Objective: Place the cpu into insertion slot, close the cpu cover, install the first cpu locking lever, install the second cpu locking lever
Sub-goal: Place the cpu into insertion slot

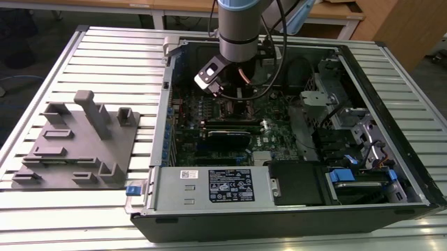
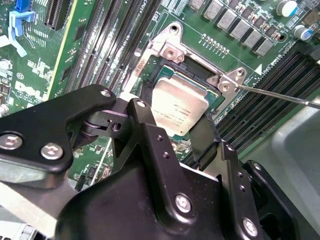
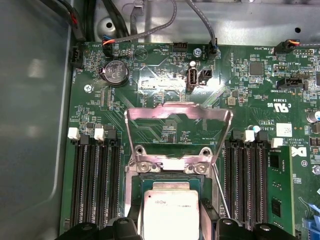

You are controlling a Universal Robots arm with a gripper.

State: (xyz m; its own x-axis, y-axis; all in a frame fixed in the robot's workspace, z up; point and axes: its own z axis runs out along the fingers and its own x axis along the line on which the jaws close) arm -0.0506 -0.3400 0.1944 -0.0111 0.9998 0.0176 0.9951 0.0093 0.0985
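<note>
While the cpu [image 2: 180,107] is sitting in the insertion slot [image 2: 149,88], the gripper [image 2: 170,122] is hovering right over it. Can't tell if it's clamping or released.

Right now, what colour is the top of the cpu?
The cpu top is pale silver-grey, clearest in the second wrist view.

Silver-grey cpu [image 2: 180,106], green motherboard [image 3: 165,85], black gripper [image 2: 170,117]
</note>
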